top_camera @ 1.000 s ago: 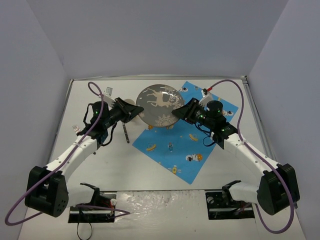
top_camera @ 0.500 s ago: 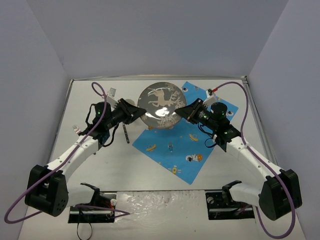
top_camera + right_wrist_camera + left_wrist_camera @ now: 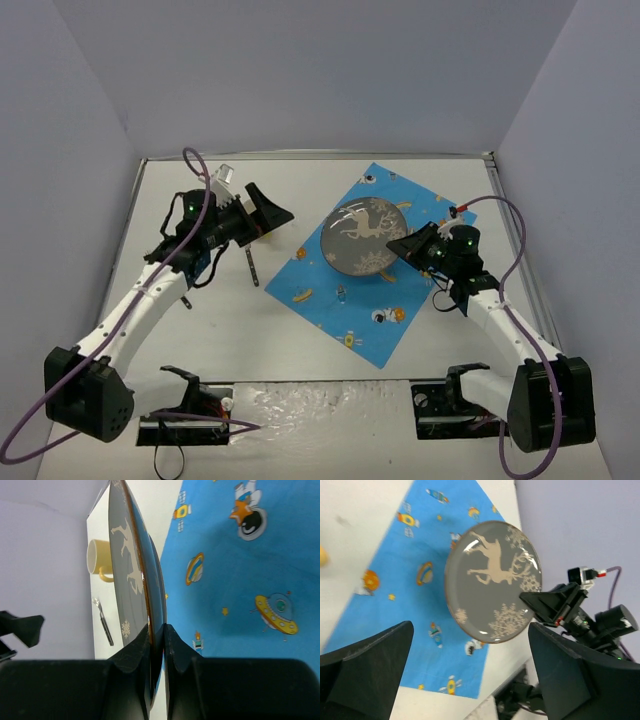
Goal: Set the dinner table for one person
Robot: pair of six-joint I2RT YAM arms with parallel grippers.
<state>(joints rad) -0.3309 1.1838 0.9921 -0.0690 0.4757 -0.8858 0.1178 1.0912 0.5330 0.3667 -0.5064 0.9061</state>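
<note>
Since the left gripper (image 3: 272, 212) has let go and gapes wide beyond the left edge of the blue cloth (image 3: 330, 300), the plate (image 3: 362, 236) hangs tilted over that cloth on the dinner table (image 3: 250, 335), rim pinched in the right gripper (image 3: 395, 246) alone, likely ready for lowering.

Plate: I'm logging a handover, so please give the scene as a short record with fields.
plate: grey, deer print, over the cloth, rim pinched in the right gripper fingers
plate-to-cloth contact: cannot tell
left gripper: open, clear of the plate
cloth: blue, cartoon print, lying askew on the table
mug: yellow, on the table, off the cloth
utensil: dark handle, on the table left of the cloth
</note>
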